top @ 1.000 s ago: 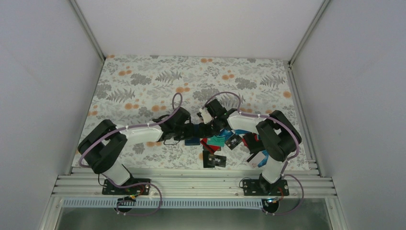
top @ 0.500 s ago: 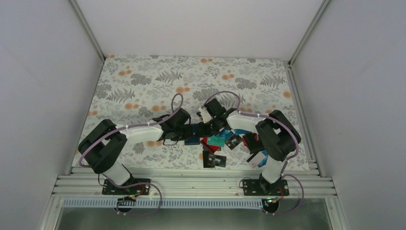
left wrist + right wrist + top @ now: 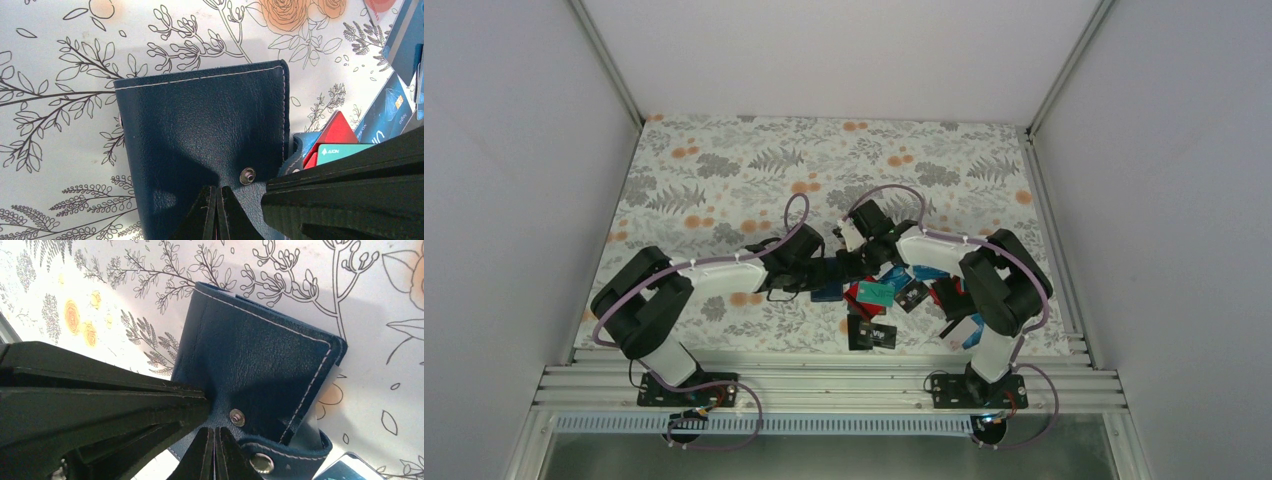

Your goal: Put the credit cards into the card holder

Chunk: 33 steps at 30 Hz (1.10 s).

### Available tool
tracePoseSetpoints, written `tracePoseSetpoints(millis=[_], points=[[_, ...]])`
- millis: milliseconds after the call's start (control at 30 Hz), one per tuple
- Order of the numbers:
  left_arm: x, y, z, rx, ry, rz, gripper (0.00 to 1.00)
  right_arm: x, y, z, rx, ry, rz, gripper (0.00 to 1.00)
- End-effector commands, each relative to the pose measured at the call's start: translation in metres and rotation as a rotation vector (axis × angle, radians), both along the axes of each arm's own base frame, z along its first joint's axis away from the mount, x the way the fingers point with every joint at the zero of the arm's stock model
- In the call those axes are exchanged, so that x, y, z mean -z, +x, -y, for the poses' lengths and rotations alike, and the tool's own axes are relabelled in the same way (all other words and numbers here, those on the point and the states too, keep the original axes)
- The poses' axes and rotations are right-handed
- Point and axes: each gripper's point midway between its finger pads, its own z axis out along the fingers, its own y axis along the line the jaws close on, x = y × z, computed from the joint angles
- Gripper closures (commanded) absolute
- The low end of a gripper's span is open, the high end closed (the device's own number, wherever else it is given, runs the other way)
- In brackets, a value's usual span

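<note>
Both claws shut over the card holder; cards not yet loaded.
The card holder [image 3: 827, 293] is seen lying folded on the floral table [image 3: 724, 170], near the middle and just left of the cards [image 3: 879, 296]. The left claw [image 3: 216, 194] is closed, fingers pressed together, with its tip over the holder's face beside the snap stud [image 3: 247, 175]. The right claw [image 3: 214, 434] is likewise closed, its tip at the same stud from the other side; the clasp tab [image 3: 285, 460] lies unfastened beside it. Whether either tip pinches leather cannot be told. The two claws are nearly touching. The cards are spread in a loose pile right of the holder: a red card [image 3: 334, 132], a teal card [image 3: 345, 150] and a blue card [image 3: 387, 107] at its edge, and a black card [image 3: 871, 335] nearer the arm bases.
</note>
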Motion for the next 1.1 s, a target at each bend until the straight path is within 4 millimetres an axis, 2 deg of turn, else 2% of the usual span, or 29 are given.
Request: tracePoseSetpoints(millis=[0,267,367,500,667,767,933,1000,1067], points=[[0.014,-0.006,-0.004,0.018,0.036,-0.024,0.98,-0.003,0.002,-0.008,-0.012,0.01,-0.003,0.96],[0.015,-0.007,-0.004,0.018,0.033,-0.027,0.98,0.005,-0.001,-0.011,-0.021,0.018,-0.035,0.96],[0.014,-0.007,-0.004,0.016,0.03,-0.027,0.98,-0.001,0.0,-0.009,-0.016,0.019,-0.019,0.96],[0.013,-0.006,-0.004,0.018,0.028,-0.024,0.98,-0.023,0.002,-0.003,-0.006,0.009,0.038,0.96],[0.013,-0.005,-0.003,0.021,0.029,-0.022,0.98,-0.043,0.007,0.022,0.049,-0.083,0.13,0.81],[0.013,-0.005,-0.002,0.022,0.026,-0.02,0.98,-0.037,0.009,0.038,0.086,-0.171,0.147,0.72],[0.011,-0.004,-0.001,0.022,0.021,-0.016,0.98,-0.029,0.004,0.036,0.083,-0.226,0.141,0.55],[0.01,-0.004,-0.001,0.021,0.019,-0.014,0.98,-0.03,0.003,0.033,0.077,-0.249,0.152,0.51],[0.01,-0.004,-0.001,0.022,0.018,-0.014,0.98,-0.019,0.002,0.032,0.072,-0.302,0.144,0.51]])
